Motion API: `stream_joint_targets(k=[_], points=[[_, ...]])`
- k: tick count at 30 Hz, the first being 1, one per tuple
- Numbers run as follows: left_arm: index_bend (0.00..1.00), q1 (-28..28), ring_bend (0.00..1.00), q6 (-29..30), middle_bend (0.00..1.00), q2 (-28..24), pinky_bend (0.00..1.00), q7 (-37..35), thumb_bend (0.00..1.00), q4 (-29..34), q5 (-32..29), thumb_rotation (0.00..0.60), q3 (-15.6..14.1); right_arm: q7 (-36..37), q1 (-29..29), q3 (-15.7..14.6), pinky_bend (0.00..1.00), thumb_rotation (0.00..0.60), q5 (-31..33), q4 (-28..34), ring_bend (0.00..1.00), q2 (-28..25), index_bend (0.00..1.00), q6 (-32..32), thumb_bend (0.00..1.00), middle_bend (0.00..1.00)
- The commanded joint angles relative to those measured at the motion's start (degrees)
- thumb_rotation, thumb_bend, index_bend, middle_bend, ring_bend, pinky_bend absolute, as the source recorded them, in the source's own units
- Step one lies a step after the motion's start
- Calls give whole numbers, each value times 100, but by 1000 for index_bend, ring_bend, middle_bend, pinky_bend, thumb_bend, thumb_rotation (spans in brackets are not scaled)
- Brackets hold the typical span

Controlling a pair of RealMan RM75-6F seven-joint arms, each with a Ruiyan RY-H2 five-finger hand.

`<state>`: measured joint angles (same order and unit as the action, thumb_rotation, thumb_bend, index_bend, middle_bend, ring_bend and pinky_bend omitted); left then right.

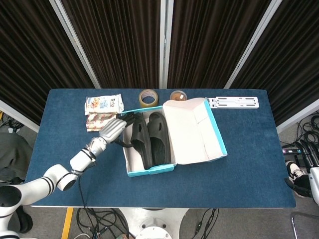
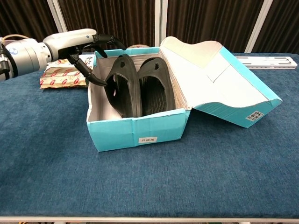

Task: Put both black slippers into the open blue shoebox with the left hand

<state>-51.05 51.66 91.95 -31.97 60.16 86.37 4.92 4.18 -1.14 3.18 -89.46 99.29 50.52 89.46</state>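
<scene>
The open blue shoebox [image 1: 149, 171] [image 2: 140, 128] stands at the table's middle, its lid [image 1: 192, 132] [image 2: 210, 70] folded back to the right. Both black slippers lie inside. The left slipper [image 1: 141, 142] [image 2: 122, 88] stands tilted on its edge and leans against the right slipper [image 1: 158, 137] [image 2: 156, 86], which lies flatter. My left hand [image 1: 115, 130] [image 2: 79, 44] hovers over the box's back left corner with its fingers spread. One fingertip hangs close to the left slipper's rim; contact cannot be told. My right hand is at the head view's right edge.
Snack packets [image 1: 103, 103] [image 2: 60, 77] lie behind and to the left of the box. Two tape rolls [image 1: 147, 97] [image 1: 178, 95] sit at the table's back edge. A white rail [image 1: 233, 102] [image 2: 268, 60] lies at the back right.
</scene>
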Motion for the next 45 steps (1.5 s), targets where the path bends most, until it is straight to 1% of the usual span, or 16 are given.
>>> stream_joint_targets(k=[1, 4, 9, 14, 17, 20, 23, 27, 31, 34, 39, 45], points=[[213, -126, 11, -286, 129, -344, 190, 704, 149, 579, -45, 600, -28, 26, -1, -2, 0, 600, -4, -23, 0, 13, 0, -2, 31, 63], [225, -206, 11, -503, 142, -377, 188, 1093, 166, 744, -139, 600, -29, 69, 4, -6, 0, 600, -1, -66, 0, 31, 0, -2, 31, 63], [236, -293, 11, -850, 160, -340, 184, 1638, 166, 822, -385, 600, -25, 149, 12, -10, 0, 600, 8, -137, 0, 49, 0, -3, 31, 63], [249, -275, 11, -962, 162, -359, 183, 2216, 166, 920, -632, 600, -9, 215, 15, -10, 0, 600, 9, -195, 0, 66, 0, 0, 31, 63], [256, -231, 11, -940, 163, -438, 183, 2372, 166, 1058, -733, 600, 14, 242, 19, -10, 0, 600, -3, -219, 0, 71, 0, 14, 31, 63], [255, -97, 11, -658, 163, -579, 183, 2408, 165, 1289, -783, 600, 101, 271, 35, -9, 0, 600, -8, -245, 0, 77, 0, 46, 31, 63], [251, 103, 11, -268, 163, -796, 183, 2277, 166, 1580, -798, 600, 207, 318, 38, -6, 0, 600, 11, -276, 0, 83, 0, 40, 31, 63], [244, 467, 11, 272, 163, -1228, 183, 2175, 166, 1939, -873, 600, 304, 527, 4, -2, 0, 600, 82, -359, 0, 102, 0, -69, 31, 63], [242, 925, 11, 693, 163, -1717, 183, 2267, 164, 2238, -1187, 600, 334, 742, -54, 38, 0, 600, 187, -518, 0, 160, 0, -188, 32, 62], [242, 1331, 11, 1014, 163, -2053, 183, 2482, 164, 2403, -1449, 600, 265, 877, -108, 81, 0, 600, 255, -645, 0, 225, 0, -269, 40, 59], [242, 2010, 11, 1490, 163, -2541, 183, 2838, 164, 2696, -1787, 600, 46, 1002, -194, 135, 0, 600, 325, -834, 0, 355, 0, -378, 44, 51], [242, 2774, 11, 2192, 163, -2747, 181, 3063, 165, 2938, -1825, 600, -230, 953, -247, 108, 0, 600, 209, -877, 0, 445, 0, -397, 55, 47]])
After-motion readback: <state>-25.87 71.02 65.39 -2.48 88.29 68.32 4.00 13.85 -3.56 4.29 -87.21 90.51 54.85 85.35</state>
